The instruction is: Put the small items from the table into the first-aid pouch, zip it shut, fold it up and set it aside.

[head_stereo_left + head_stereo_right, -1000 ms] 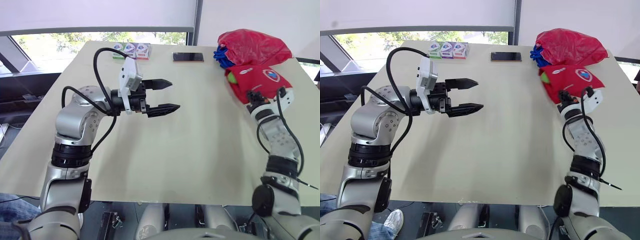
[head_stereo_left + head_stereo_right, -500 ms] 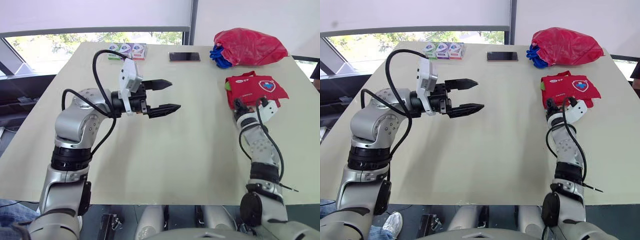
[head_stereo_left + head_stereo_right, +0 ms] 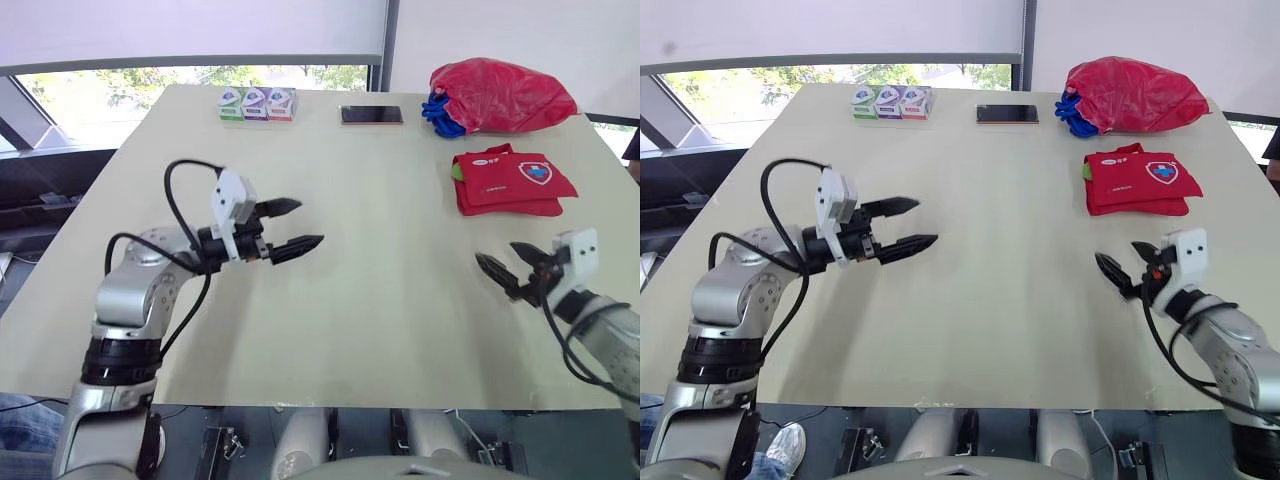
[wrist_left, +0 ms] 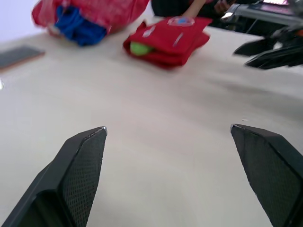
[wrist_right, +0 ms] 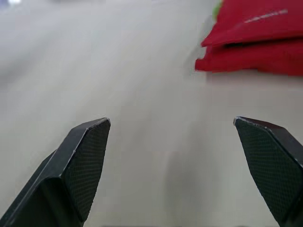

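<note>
**Folded pouch at 2 o'clock, both grippers empty**

The left gripper (image 3: pixel 308 222) hung over the table (image 3: pixel 400 310) at 9 o'clock, its 2 fingers spread apart and pointing toward 3 o'clock, holding nothing. 3 small boxes (image 3: pixel 257 104) stood in a row at 11 o'clock, with a phone (image 3: pixel 371 115) at 12. A red bag (image 3: pixel 500 92) sat at 1 o'clock, something blue (image 3: pixel 440 110) showing at its mouth, too bunched to identify. The first-aid pouch (image 3: pixel 512 180) lay folded at 2 o'clock, long axis 9-to-3, badge up. A green item (image 4: pixel 138 47) peeked from its 9 o'clock end; its zip could not be made out. The right gripper (image 3: pixel 496 252) hovered at 4 o'clock, fingers parted, empty.
</note>
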You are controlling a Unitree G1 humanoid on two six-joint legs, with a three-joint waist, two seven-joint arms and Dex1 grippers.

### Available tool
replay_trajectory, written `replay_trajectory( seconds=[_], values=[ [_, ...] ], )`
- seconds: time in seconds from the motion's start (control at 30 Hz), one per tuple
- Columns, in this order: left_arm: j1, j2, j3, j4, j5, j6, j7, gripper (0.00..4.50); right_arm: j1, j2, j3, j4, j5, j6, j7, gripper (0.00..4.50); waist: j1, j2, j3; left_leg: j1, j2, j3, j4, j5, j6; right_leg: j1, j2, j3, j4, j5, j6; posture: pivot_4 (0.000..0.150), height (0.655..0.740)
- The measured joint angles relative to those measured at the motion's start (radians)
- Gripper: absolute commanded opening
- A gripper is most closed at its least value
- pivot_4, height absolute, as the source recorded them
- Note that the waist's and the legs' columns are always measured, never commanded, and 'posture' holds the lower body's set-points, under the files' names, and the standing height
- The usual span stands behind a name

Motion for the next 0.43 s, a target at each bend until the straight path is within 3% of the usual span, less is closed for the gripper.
replay_trajectory(
  seconds=[0.23,0.43],
  values=[
    [0.222,0.014,0.056,0.027,0.02,-0.074,0.0,4.5,0.125,-0.011,-0.099,0.13,-0.026,-0.31,0.306,4.45,0.007,-0.001,0.0,0.001,0.002,0.002,0.001,0.0,0.0,0.001,0.0,0.001,0.0,-0.001,-0.003,0.15,0.74],
    [0.273,-0.013,0.062,0.036,0.069,-0.162,0.036,4.5,0.162,-0.011,-0.169,0.2,0.047,-0.368,0.46,4.45,0.021,-0.001,0.0,0.001,0.002,0.003,0.0,0.0,0.0,0.001,-0.003,0.001,0.0,0.0,-0.005,0.15,0.74]
  ],
)
